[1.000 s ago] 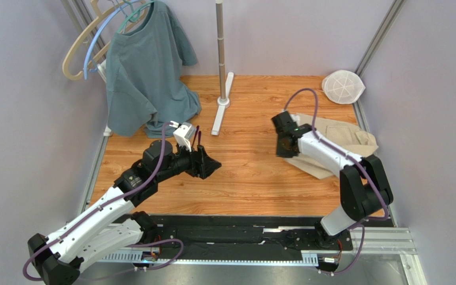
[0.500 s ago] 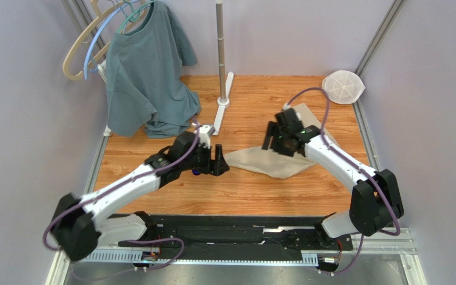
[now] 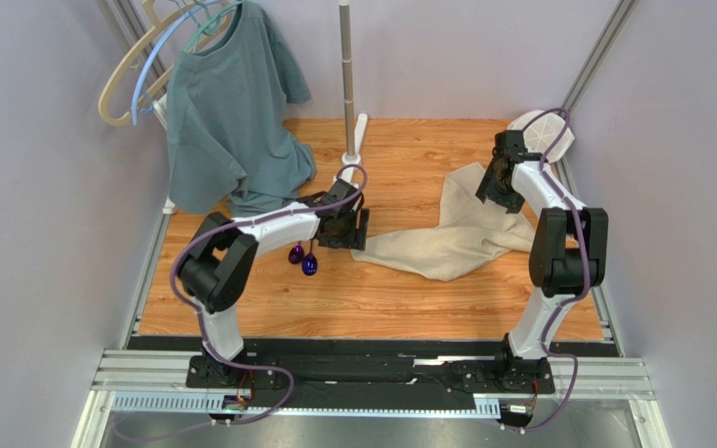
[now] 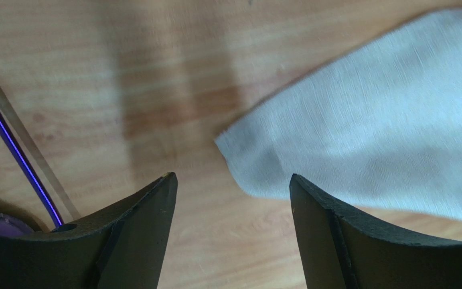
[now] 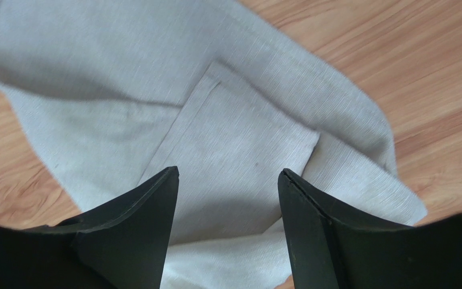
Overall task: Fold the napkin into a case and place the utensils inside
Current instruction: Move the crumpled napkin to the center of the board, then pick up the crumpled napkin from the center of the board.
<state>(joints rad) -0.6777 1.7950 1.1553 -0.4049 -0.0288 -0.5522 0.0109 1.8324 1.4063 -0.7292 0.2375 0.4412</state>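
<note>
The beige napkin (image 3: pixel 446 238) lies loose and rumpled on the wooden table (image 3: pixel 390 299), with one corner folded over (image 5: pixel 233 150). No case is in view. Two purple spoons, the utensils (image 3: pixel 302 259), rest left of the cloth; one thin handle (image 4: pixel 16 153) shows in the left wrist view. My left gripper (image 3: pixel 358 230) (image 4: pixel 232 177) is open just at the napkin's left corner (image 4: pixel 239 153), with that corner between its fingertips. My right gripper (image 3: pixel 489 187) (image 5: pixel 227 171) hangs open over the napkin's far right part, gripping nothing.
A grey-green T-shirt (image 3: pixel 231 112) hangs from hangers at the back left. An upright metal pole on a white foot (image 3: pixel 348 103) stands at the back centre. A white mesh disc (image 3: pixel 540 135) sits in the back right corner. Walls close in both sides.
The right gripper opened, let go of the napkin and swung to the back right. The napkin now lies stretched leftward. The left arm reached right to its corner, uncovering the spoons.
</note>
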